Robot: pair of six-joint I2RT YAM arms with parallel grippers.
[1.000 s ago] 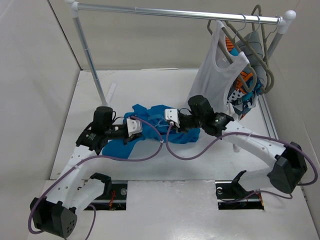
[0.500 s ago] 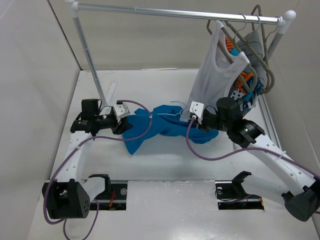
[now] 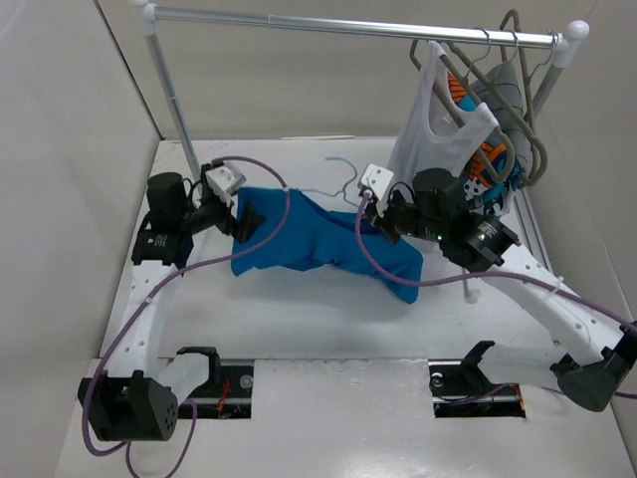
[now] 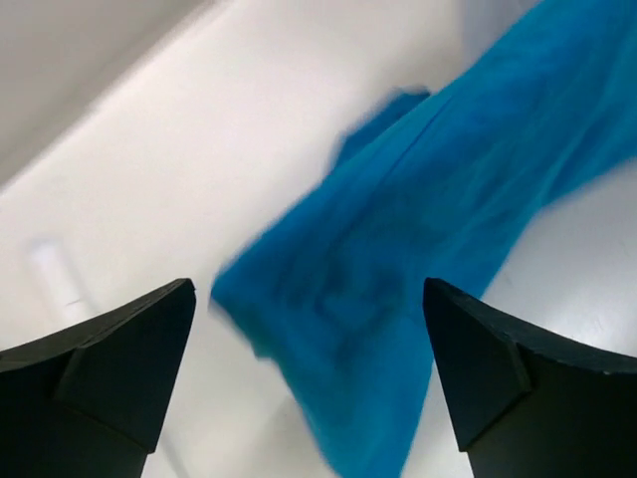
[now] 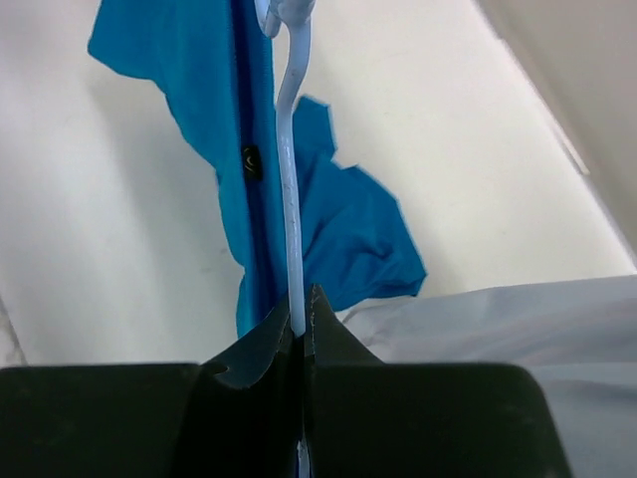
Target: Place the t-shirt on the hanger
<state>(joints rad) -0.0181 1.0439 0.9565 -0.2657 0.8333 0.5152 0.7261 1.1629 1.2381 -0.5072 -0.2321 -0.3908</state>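
The bright blue t-shirt [image 3: 318, 244] hangs stretched between the two arms above the white table; it shows blurred in the left wrist view [image 4: 398, 269]. My left gripper [image 3: 245, 223] stands open at the shirt's left end, and its fingers [image 4: 109, 368] are wide apart with only the cloth below them. The pale-blue wire hanger [image 5: 291, 199] runs up through the t-shirt [image 5: 259, 129], and its hook [image 3: 343, 175] pokes out behind the cloth. My right gripper [image 3: 371, 213] [image 5: 301, 317] is shut on the hanger's wire.
A metal clothes rail [image 3: 348, 25] spans the back on a slanted post [image 3: 184, 129]. At its right end hang a white tank top [image 3: 438, 139], a patterned garment [image 3: 488, 171] and grey hangers [image 3: 523, 110], close behind my right arm. The tank top's fabric [image 5: 498, 329] lies beside the right jaws.
My left gripper has opened, let go of the t-shirt and drawn back to the far left. My right gripper has shut on the hanger and carried it and the shirt back and up.
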